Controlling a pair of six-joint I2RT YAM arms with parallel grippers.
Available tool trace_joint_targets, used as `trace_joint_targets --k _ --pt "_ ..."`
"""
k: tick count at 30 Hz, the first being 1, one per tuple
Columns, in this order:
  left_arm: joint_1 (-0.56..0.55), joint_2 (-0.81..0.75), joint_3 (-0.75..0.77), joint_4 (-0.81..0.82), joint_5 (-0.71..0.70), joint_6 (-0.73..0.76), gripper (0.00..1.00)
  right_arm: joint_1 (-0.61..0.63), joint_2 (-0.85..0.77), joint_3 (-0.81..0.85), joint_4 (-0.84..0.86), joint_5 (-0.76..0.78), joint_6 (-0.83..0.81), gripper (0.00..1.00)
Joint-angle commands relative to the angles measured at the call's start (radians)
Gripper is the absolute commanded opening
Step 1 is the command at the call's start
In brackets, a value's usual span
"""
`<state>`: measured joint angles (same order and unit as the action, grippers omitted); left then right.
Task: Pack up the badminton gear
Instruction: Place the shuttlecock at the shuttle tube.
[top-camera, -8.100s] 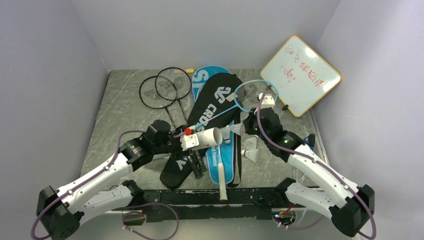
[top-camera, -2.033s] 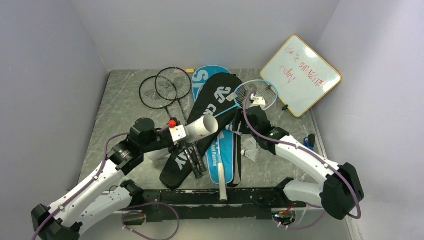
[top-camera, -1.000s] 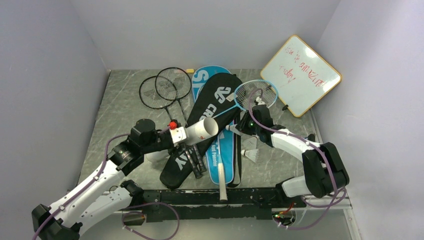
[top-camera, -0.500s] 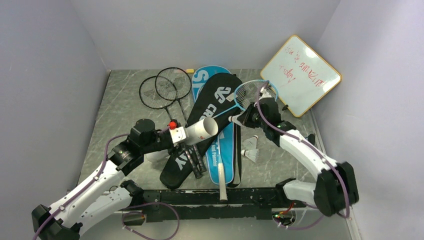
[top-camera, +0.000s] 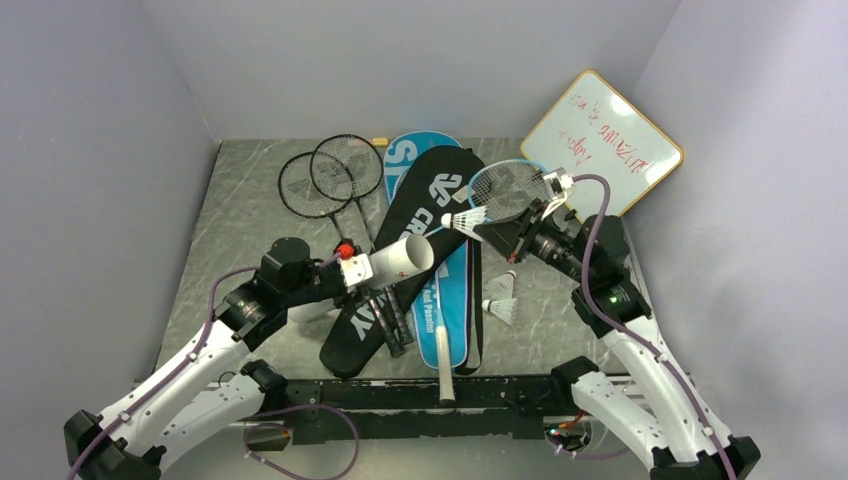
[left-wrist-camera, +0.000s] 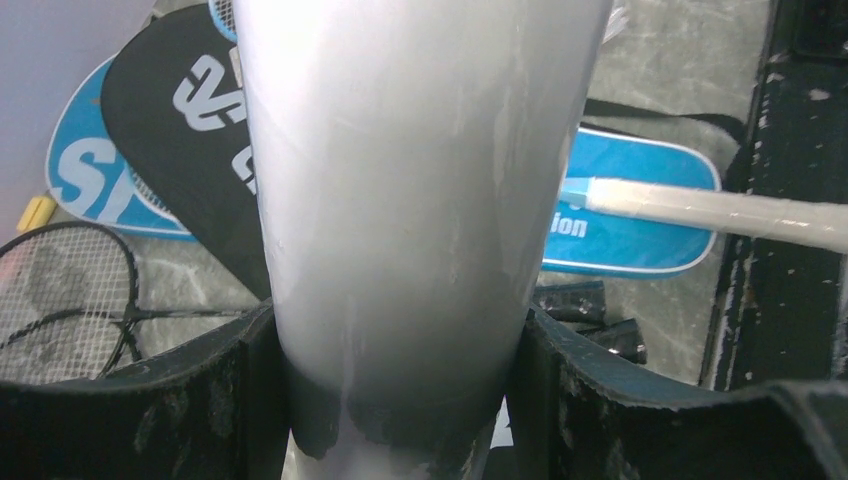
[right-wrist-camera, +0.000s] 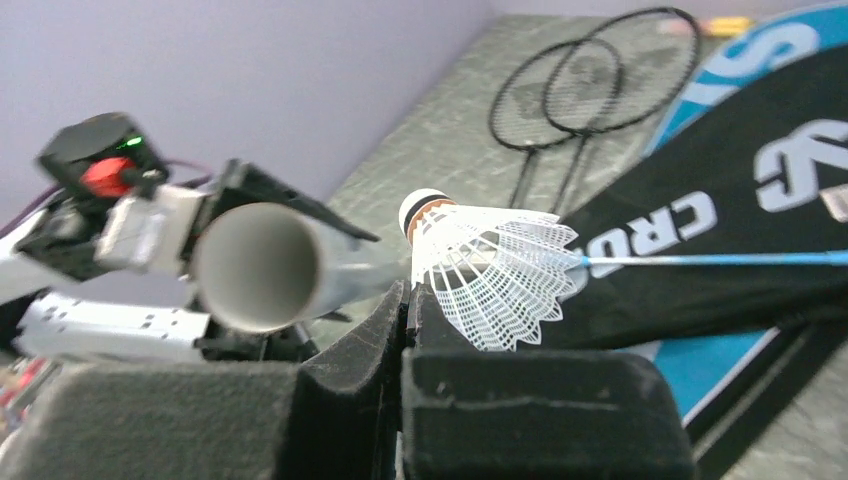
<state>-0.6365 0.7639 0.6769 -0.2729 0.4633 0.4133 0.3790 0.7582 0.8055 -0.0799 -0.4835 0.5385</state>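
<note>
The left hand (top-camera: 352, 272) clamps the white cardboard tube (top-camera: 400, 260), seemingly stiff yet dentable, by its rear end, mouth aimed toward two o'clock, where the right hand (top-camera: 500, 228), pressed together, pinches a shuttlecock (top-camera: 466, 219), probably featherlight and crushable, aloft by its skirt rim.

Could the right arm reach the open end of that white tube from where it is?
Probably yes: the tube mouth faces the right gripper and its shuttlecock, nothing standing between.
</note>
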Motion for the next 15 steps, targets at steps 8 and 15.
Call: trace_joint_targets --k 8,15 --pt "0.006 0.024 0.007 -0.029 -0.116 0.055 0.17 -0.002 -0.011 0.037 0.131 -0.307 0.013 0.0" --pt "0.008 0.024 0.003 -0.023 -0.096 0.053 0.17 0.042 0.044 0.045 0.116 -0.327 0.009 0.0"
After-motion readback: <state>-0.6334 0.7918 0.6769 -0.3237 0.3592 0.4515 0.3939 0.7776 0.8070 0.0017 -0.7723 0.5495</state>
